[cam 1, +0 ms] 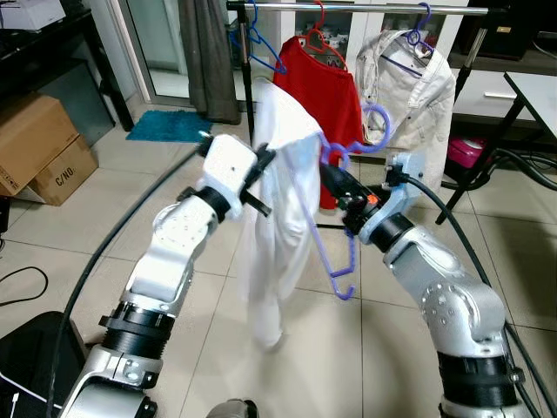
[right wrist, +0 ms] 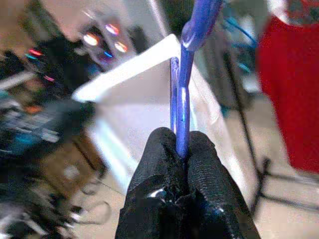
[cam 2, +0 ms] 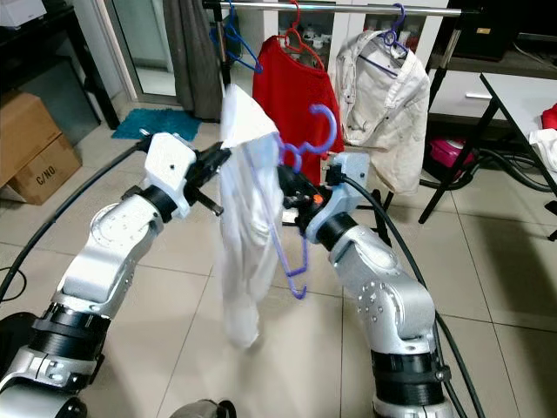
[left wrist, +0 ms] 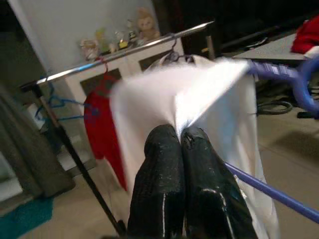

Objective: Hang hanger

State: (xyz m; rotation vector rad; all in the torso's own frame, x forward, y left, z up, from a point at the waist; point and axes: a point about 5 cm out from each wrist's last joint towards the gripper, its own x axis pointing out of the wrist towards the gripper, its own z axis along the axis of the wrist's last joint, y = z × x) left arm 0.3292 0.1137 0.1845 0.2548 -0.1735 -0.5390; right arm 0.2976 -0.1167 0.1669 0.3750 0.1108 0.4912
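The left gripper (cam 1: 264,158) is clenched on the white shirt's (cam 1: 278,226) shoulder at nine o'clock of the hanger (cam 1: 335,218). At three o'clock the right gripper (cam 1: 335,178) pinches the hanger's neck, holding it mid-air short of the rail (cam 1: 365,9) at twelve. The shirt looks only half on; my guess is that lifting the hook could drag it off.

Tiled floor (cam 1: 70,218) carries cardboard boxes (cam 1: 39,148), teal mat (cam 1: 170,125).

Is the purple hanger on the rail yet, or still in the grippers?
Not on the rail. The right gripper pinches the purple hanger, the left gripper its white shirt.
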